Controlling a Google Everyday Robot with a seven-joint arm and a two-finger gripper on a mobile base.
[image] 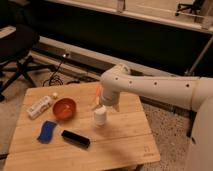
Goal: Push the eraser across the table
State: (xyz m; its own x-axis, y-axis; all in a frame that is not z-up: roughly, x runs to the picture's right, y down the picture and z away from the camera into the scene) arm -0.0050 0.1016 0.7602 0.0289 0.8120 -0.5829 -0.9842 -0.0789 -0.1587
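The eraser point(75, 138) is a black elongated block lying on the table point(120, 142), front of centre, slanting down to the right. My gripper point(100, 117) hangs from the white arm point(150, 87) that reaches in from the right. It hovers over the table's middle, above and to the right of the eraser, a short gap away from it. The orange bowl point(64, 108) sits to the gripper's left.
A blue sponge-like pad point(47, 131) lies left of the eraser. A white bottle point(41, 105) lies on its side at the table's left back. An office chair point(17, 47) stands at the back left, with cables on the floor behind the table.
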